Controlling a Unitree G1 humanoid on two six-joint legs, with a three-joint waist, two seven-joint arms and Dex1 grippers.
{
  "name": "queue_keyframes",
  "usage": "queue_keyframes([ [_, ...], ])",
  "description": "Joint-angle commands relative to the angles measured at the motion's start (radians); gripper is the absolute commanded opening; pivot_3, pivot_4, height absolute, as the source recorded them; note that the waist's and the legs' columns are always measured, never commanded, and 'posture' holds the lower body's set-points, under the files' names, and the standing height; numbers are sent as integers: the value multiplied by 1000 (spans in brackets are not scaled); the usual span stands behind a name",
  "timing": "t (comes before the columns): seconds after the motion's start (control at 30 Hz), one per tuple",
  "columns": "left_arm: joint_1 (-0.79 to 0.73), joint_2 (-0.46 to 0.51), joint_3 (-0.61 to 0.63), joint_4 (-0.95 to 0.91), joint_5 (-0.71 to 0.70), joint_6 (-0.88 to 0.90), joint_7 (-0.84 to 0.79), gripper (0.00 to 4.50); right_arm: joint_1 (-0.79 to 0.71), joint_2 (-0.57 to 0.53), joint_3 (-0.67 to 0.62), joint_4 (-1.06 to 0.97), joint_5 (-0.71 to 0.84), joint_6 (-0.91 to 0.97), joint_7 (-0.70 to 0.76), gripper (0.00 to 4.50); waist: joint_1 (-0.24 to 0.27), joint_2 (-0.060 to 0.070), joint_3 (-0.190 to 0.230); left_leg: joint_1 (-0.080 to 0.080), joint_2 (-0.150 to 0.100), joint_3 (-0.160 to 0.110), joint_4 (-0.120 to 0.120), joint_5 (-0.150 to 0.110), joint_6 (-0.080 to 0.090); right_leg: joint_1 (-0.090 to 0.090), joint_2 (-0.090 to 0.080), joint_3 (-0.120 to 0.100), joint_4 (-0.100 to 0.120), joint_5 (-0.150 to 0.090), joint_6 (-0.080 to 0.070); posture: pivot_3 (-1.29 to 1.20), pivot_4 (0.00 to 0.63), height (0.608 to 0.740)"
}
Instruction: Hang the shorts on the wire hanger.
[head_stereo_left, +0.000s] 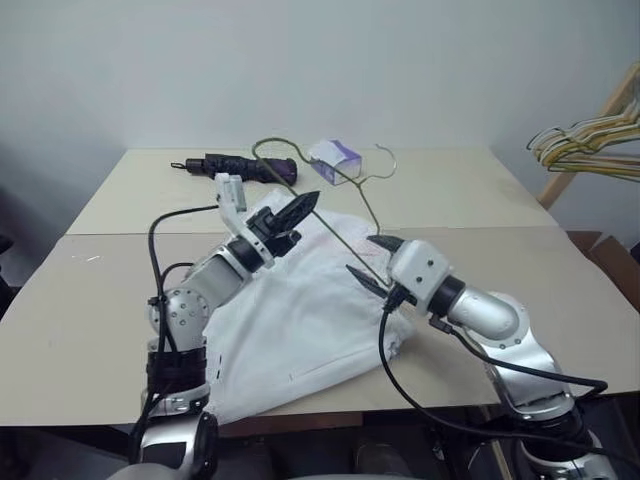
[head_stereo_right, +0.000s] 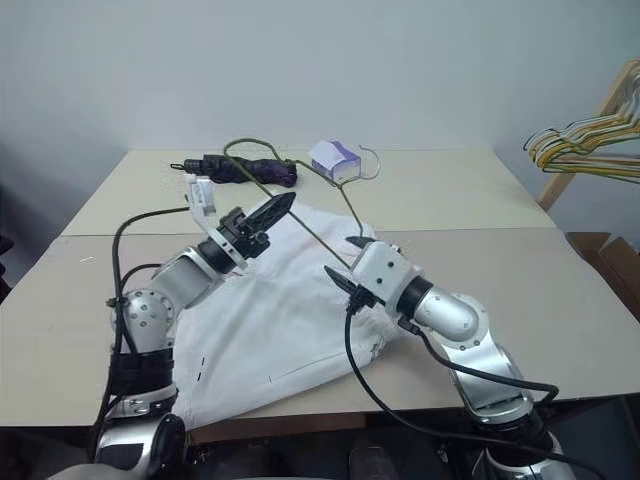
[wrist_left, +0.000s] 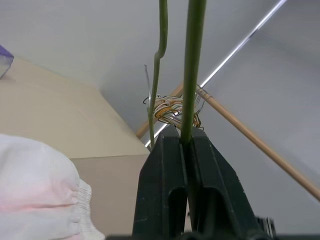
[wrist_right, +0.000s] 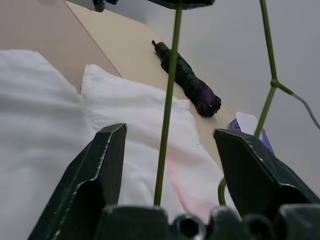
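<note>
1. The left gripper (head_stereo_left: 303, 205) has its two black fingers pressed together on a bar of the wire hanger (head_stereo_left: 345, 205); in the left wrist view the greenish wire rises straight out from between the closed fingers (wrist_left: 165, 185).
2. The right gripper (head_stereo_right: 350, 262) has its fingers spread apart, and a bar of the wire hanger passes through the gap between them without touching either finger, as the right wrist view shows (wrist_right: 167, 110).
3. The wire hanger is lifted off the table (head_stereo_left: 520, 250), spanning from the left gripper across to the right gripper, with its curved hook pointing away from both, near the tissue box (head_stereo_left: 336, 157).
4. The shorts (head_stereo_left: 300, 320) lie spread flat on the table directly beneath both grippers, reaching from under them back toward the robot's side of the table edge.
5. The gathered waistband of the shorts sits just beside the left gripper in the left wrist view (wrist_left: 75, 200).
6. A folded dark umbrella (head_stereo_left: 240, 167) lies on the table beyond the left gripper, past the far edge of the shorts.
7. The small white-and-purple tissue box stands beyond the right gripper, beside the umbrella's end.
8. A bunch of coloured hangers (head_stereo_left: 590, 145) hangs on a wooden rack well off to the right gripper's outer side, apart from the table.
</note>
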Motion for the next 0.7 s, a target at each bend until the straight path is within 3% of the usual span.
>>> queue_keyframes([
  [0.03, -51, 89, 45, 19, 7, -35, -183, 0, -50, -36, -172, -34, 237, 110, 87, 3250, 3, 0, 0, 0, 0, 0, 0, 0, 0, 0, 0, 0, 0, 0, 0, -91, 0, 740],
  [0.17, -83, 236, 79, 86, -3, -43, -484, 0, -122, -192, -298, 66, 544, 362, 291, 3250, 4, 1, 1, 0, 0, 0, 0, 0, 0, 0, 0, -1, -1, 0, 0, -90, 0, 740],
  [0.27, -122, 305, 107, 167, -24, -36, -684, 0, -172, -336, -264, 200, 649, 493, 483, 3250, 4, 1, 1, 0, 2, 1, -1, 0, 0, 2, 0, -3, -6, 1, -2, -92, 0, 740],
  [0.33, -146, 330, 115, 211, -25, -33, -797, 0, -223, -371, -233, 297, 701, 572, 566, 3250, 4, 1, 1, 0, 2, 0, -2, 0, 0, 2, 0, -4, -7, 1, -2, -94, 0, 740],
  [0.43, -171, 335, 122, 250, -28, -36, -905, 0, -292, -364, -171, 387, 724, 632, 631, 3250, 2, 1, 1, 0, 2, 0, -2, 0, 0, 2, 0, -4, -8, 1, -2, -99, 0, 740],
  [0.7, -204, 281, 112, 270, 7, -53, -922, 0, -426, -233, -54, 402, 718, 710, 592, 3250, 4, 1, 1, -3, 3, 0, -2, 0, 0, -1, 1, -3, -7, 1, -1, -105, 0, 740],
])
